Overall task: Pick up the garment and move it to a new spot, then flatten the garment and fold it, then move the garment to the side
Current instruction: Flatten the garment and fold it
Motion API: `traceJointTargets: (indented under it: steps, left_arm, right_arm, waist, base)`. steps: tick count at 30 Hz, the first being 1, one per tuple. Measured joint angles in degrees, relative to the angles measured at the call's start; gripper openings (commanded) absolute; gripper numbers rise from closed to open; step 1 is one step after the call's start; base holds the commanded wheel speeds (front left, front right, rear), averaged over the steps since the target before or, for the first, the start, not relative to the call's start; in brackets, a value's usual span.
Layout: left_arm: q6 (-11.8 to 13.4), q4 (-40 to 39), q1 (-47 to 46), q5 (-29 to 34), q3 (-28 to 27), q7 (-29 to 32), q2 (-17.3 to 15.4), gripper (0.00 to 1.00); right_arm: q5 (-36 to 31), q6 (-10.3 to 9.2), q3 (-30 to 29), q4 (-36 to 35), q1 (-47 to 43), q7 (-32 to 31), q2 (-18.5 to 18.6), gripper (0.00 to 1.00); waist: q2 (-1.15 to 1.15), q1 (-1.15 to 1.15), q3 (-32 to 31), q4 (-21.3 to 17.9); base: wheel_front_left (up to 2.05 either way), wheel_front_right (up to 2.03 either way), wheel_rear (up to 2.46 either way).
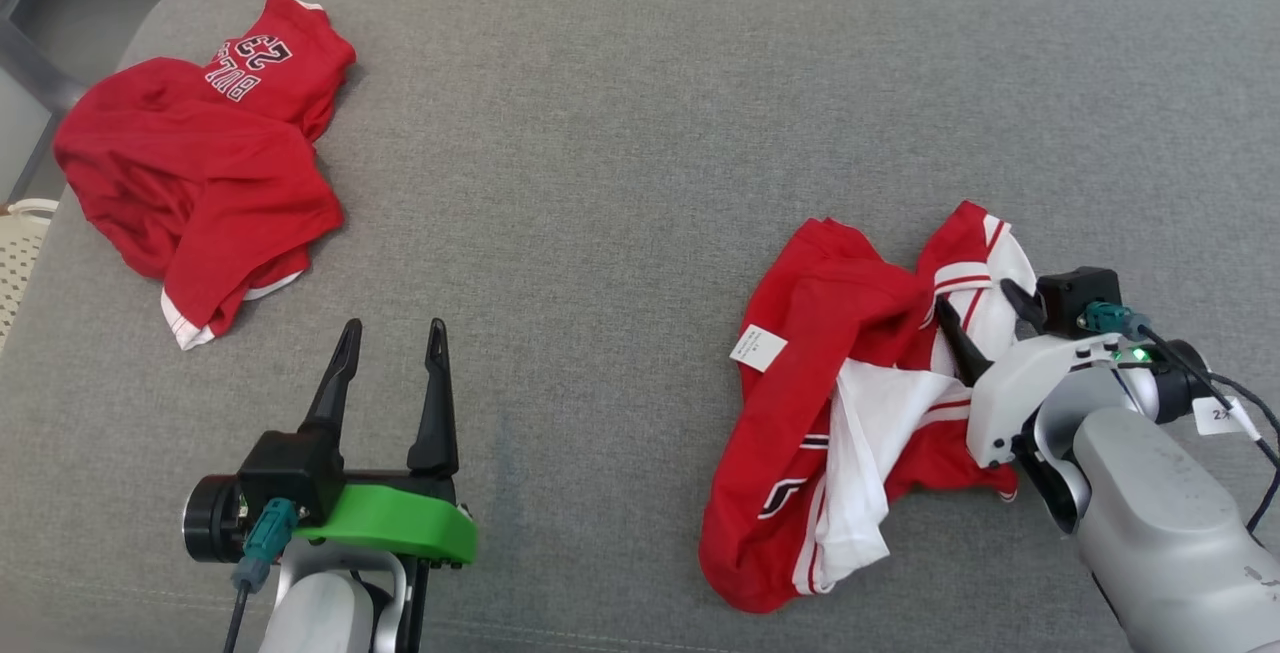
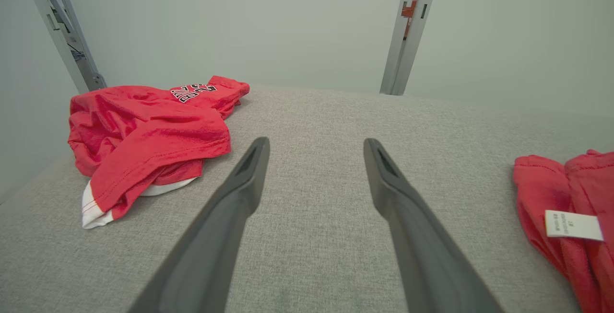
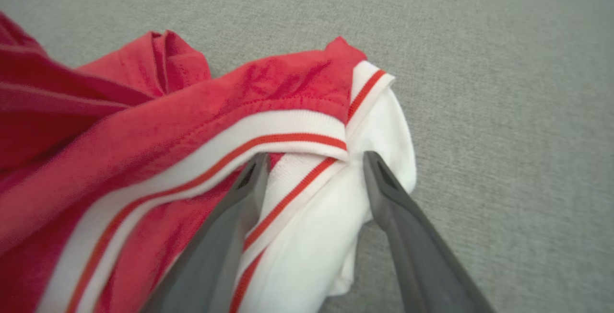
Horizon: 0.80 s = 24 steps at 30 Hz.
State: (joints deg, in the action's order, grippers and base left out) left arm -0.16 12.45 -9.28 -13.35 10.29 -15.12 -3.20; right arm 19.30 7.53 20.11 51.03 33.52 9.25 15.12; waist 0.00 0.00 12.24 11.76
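Observation:
A crumpled red and white garment [image 1: 840, 403] with striped trim and a white tag lies at the right of the grey cushion [image 1: 620, 183]. My right gripper [image 1: 975, 318] stands open over its right edge, one finger on each side of the white striped trim [image 3: 307, 169]. My left gripper [image 1: 392, 335] is open and holds nothing, low over bare cushion at the lower left, its fingers [image 2: 240, 193] pointing at the far edge. A red edge with the tag [image 2: 566, 207] shows at the right of the left wrist view.
A second red garment [image 1: 200, 163] with white lettering lies bunched at the cushion's far left corner, also visible in the left wrist view [image 2: 148, 135]. Metal frame posts [image 2: 407, 30] stand behind the cushion. A white perforated object [image 1: 20, 253] sits off the left edge.

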Motion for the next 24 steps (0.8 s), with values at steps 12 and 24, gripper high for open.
traceJointTargets:
  steps: [12,24]
  left_arm:
    - [0.19,0.60,-0.15,-0.18,-0.34,0.00,0.19,1.00]
    - [0.18,0.56,0.44,-0.58,-0.44,-0.01,0.27,1.00]
  right_arm:
    - [4.98,0.08,5.02,6.80,3.44,2.24,0.86,0.00]
    - [3.68,0.02,3.24,9.77,11.92,5.19,7.11,1.00]
  waist:
    - [0.00,0.00,-0.86,0.21]
    - [0.00,0.00,-2.50,-0.01]
  base:
    - [0.00,0.00,0.00]
    - [0.00,0.00,0.00]
